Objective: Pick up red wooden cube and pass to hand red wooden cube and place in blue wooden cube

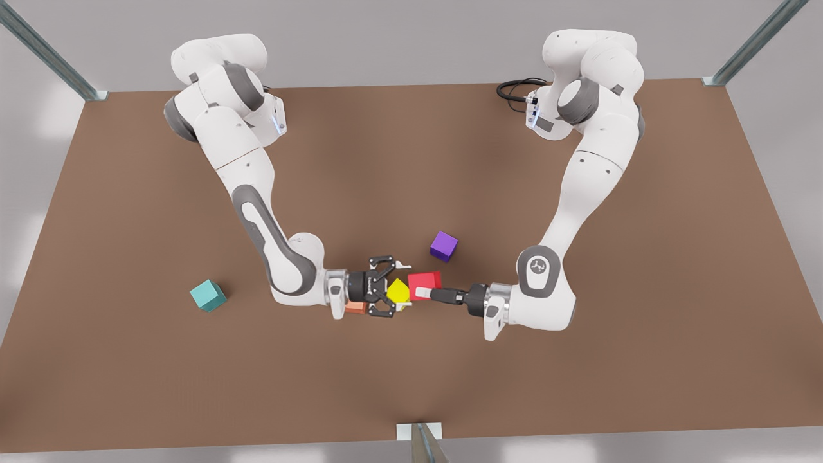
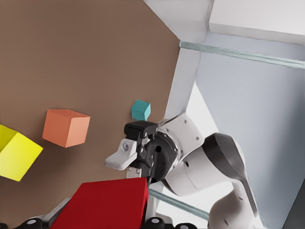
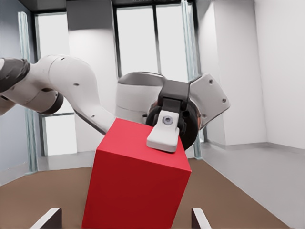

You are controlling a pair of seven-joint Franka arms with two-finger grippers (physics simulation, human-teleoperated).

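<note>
While the red wooden cube [image 1: 424, 281] is pinched by the left gripper [image 1: 421, 294] fingers between both arms, pickup is judged done. Handover pending: right gripper [image 1: 398, 286] fingers spread either side of the cube, not yet closed. Placement at the blue wooden cube [image 1: 208, 295], well apart on the tabletop [image 1: 411, 161], is left to do.

Two glossy white arms [image 1: 251, 186] with grey joint bands, black wrist collars, looped black cable [image 1: 514, 87].

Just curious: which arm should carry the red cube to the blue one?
Right. The left gripper holds the red cube; the right gripper, open, faces it, and the blue cube sits nearer that arm.
</note>
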